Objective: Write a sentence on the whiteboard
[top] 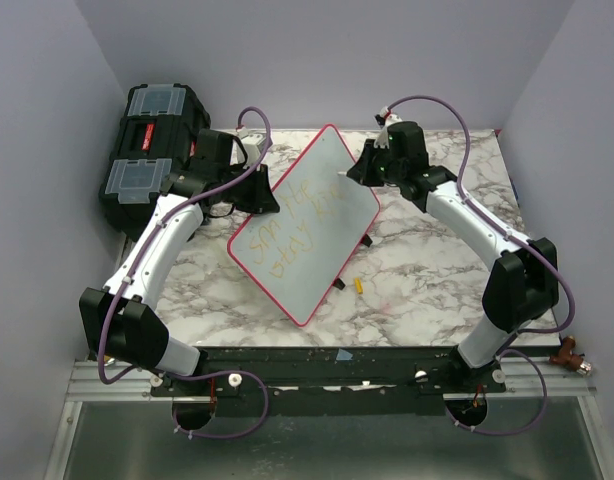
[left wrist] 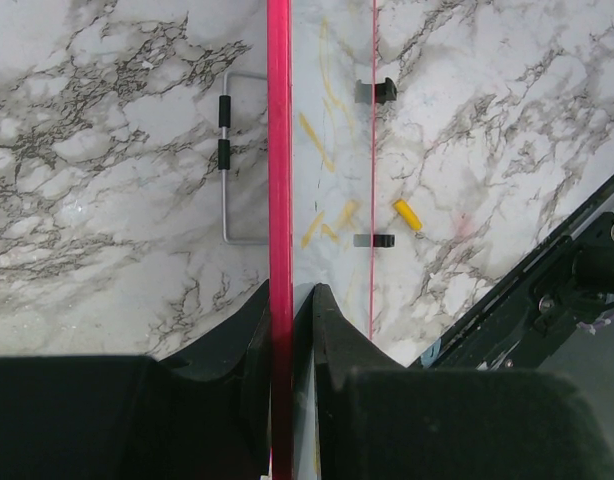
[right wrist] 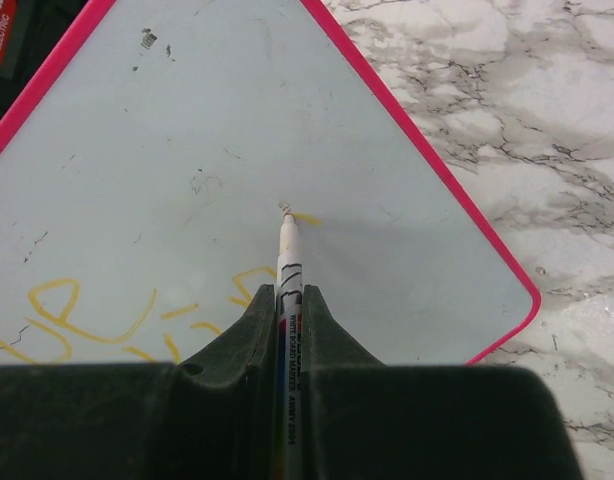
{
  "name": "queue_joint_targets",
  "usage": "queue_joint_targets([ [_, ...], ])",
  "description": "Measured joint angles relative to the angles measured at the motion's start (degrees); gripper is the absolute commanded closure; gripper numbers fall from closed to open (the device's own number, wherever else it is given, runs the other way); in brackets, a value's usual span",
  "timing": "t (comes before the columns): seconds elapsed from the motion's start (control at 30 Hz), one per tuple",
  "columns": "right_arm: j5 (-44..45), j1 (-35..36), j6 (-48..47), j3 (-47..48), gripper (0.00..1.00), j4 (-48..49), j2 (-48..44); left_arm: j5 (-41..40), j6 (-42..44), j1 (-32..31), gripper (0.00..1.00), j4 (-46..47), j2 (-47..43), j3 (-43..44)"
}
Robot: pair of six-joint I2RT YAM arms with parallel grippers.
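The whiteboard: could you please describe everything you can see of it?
The whiteboard is glossy white with a thin pink-red, round-cornered frame and black clips on one edge. It sits diagonally over the marble table, two lines of yellow writing across it. The left end effector pinches its frame; the right end effector's marker tip touches its surface.

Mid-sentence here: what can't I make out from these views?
- Sentence: top view, letters too small and faint to read.
- Right wrist: right pincer and bottom edge cut off the writing.
- Left wrist: whiteboard seen edge-on, its face barely shows.
- Yellow piece on the table: likely the marker's cap, but not certain.
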Motion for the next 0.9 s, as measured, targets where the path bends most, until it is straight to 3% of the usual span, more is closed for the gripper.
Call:
queue_joint_targets([
  [0.9,-2.97,-0.46,0.07,-7.65,0.99,2.01,-2.67,-0.48,-0.22,0.13,1.00,-0.87,0.02,0.00],
])
